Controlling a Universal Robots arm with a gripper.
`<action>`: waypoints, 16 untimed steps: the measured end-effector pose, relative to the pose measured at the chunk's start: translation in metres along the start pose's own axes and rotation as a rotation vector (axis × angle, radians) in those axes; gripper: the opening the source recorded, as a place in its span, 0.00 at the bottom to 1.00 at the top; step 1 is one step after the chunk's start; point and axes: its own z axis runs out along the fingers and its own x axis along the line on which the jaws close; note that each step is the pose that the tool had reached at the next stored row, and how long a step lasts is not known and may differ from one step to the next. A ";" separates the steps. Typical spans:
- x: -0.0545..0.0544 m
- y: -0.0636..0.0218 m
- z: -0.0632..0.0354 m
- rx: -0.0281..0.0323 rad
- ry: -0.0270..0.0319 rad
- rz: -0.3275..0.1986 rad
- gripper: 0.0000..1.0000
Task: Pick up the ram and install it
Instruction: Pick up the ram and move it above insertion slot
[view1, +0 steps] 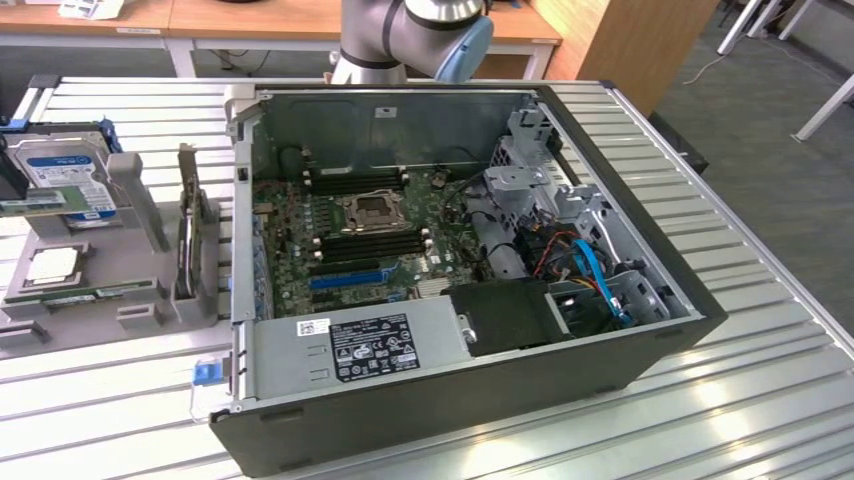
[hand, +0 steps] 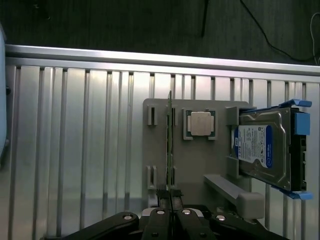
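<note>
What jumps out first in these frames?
The open computer case in the middle of the slatted table, its motherboard exposed. On the exterior view's left, a grey fixture holds a blue-labelled hard drive, a processor chip and the ram standing on edge.

You see the ram (hand: 170, 130) edge-on in the wrist view, its label and chips hidden. Print on the hard drive (hand: 262, 150) is too small to read. The exterior view's top edge cuts off the arm (view1: 414, 30).

One open computer case (view1: 467, 425), one hard drive (hand: 262, 150), one processor chip (hand: 200, 123), more than one ram stick (hand: 170, 130), one grey holder (hand: 200, 167), one gripper (hand: 169, 193)
</note>
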 end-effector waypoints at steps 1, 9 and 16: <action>0.000 0.0000 -0.0013 0.0000 0.0000 0.000 0.11; -0.001 0.0004 -0.0098 0.0001 -0.0001 0.000 0.11; -0.001 0.0004 -0.0107 0.0000 0.0000 0.000 0.11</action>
